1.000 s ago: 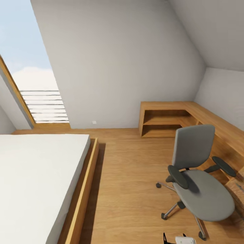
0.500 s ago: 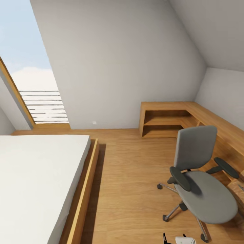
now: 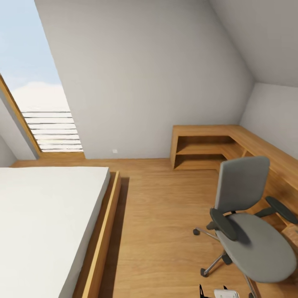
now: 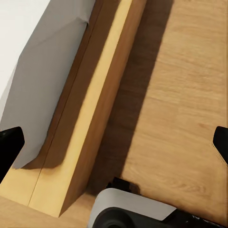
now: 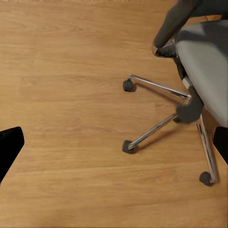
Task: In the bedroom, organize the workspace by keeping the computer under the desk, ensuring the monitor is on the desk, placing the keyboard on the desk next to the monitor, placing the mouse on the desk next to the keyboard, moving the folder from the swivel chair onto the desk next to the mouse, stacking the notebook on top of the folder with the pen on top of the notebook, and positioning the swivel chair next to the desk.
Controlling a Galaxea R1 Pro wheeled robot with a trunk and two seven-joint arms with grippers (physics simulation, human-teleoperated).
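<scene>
The swivel chair (image 3: pixel 258 248), with grey seat and back, black armrests and a chrome star base, stands at the lower right of the head view on the wood floor, its seat bare. In the right wrist view the swivel chair (image 5: pixel 204 47) lies ahead of my right gripper (image 5: pixel 114 145), which is open with nothing between its fingers. My left gripper (image 4: pixel 114 145) is open too, hanging over the floor beside the bed frame (image 4: pixel 95 104). The desk, monitor, keyboard, mouse, folder, notebook, pen and computer are out of view.
A low bed (image 3: pixel 41 215) with a white mattress and wooden frame fills the left side. A light wooden L-shaped shelf unit (image 3: pixel 207 145) runs along the far and right walls behind the chair. A slanted window (image 3: pixel 29 82) is at the left. Open floor (image 3: pixel 165 215) lies between bed and chair.
The whole head view has shifted as the camera moved: the chair now sits lower and further right in the picture. Nothing has been taken hold of.
</scene>
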